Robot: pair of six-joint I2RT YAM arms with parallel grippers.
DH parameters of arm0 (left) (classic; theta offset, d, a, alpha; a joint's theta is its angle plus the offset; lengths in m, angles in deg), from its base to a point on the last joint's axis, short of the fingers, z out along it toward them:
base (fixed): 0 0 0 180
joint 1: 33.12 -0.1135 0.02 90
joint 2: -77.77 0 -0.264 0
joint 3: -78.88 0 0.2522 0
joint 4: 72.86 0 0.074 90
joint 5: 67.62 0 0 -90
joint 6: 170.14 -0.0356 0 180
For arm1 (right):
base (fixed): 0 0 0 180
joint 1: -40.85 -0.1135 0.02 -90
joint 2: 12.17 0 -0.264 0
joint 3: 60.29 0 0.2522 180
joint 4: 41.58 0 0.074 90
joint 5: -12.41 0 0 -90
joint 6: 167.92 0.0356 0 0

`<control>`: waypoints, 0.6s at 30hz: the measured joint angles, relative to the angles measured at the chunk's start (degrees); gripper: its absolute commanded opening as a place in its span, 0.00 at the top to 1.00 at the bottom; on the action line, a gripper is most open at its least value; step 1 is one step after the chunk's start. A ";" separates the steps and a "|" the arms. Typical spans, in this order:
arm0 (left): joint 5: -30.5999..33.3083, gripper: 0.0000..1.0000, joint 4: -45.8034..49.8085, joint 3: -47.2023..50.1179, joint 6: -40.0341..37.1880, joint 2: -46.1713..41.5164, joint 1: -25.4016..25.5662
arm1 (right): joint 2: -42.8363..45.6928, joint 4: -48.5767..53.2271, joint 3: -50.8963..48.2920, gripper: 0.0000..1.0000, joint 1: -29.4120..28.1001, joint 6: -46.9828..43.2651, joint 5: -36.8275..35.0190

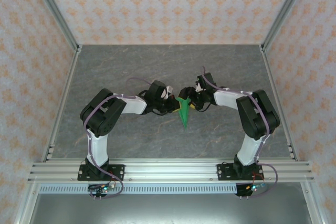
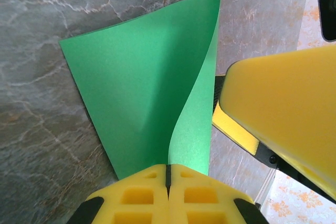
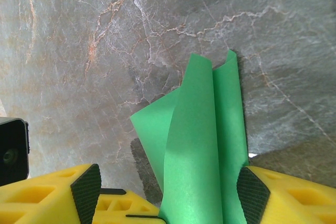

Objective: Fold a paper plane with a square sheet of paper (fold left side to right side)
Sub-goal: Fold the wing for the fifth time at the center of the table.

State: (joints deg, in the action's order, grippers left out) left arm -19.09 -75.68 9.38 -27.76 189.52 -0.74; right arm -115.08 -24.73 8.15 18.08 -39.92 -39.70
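Left gripper [image 2: 168, 184] pinches the folded green paper [image 2: 147, 93] over the middle of the table [image 1: 131, 66], right gripper [image 3: 168, 195] spread around its loose flaps; a late fold, I'd say, next needing the right jaws to close squarely.

Both my arms bent inward, wrists meeting mid-frame in the top view. My left gripper [image 1: 171, 106] was clamped tight on the green sheet [image 2: 142, 93]; right gripper [image 1: 194, 100] jaws stood apart.
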 measured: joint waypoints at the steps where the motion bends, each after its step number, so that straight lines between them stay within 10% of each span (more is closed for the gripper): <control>1: 0.00 1.00 0.15 0.00 -0.02 0.00 -0.11 | 0.00 0.00 0.00 0.27 0.00 0.00 0.00; 18: -0.07 1.00 -0.02 -0.17 0.02 2.03 -0.28 | 0.00 0.02 0.00 0.26 -0.04 -0.20 0.00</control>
State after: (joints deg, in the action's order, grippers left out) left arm -19.15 -75.70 9.20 -27.74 191.55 -1.02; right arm -115.08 -24.71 8.15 18.04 -40.12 -39.70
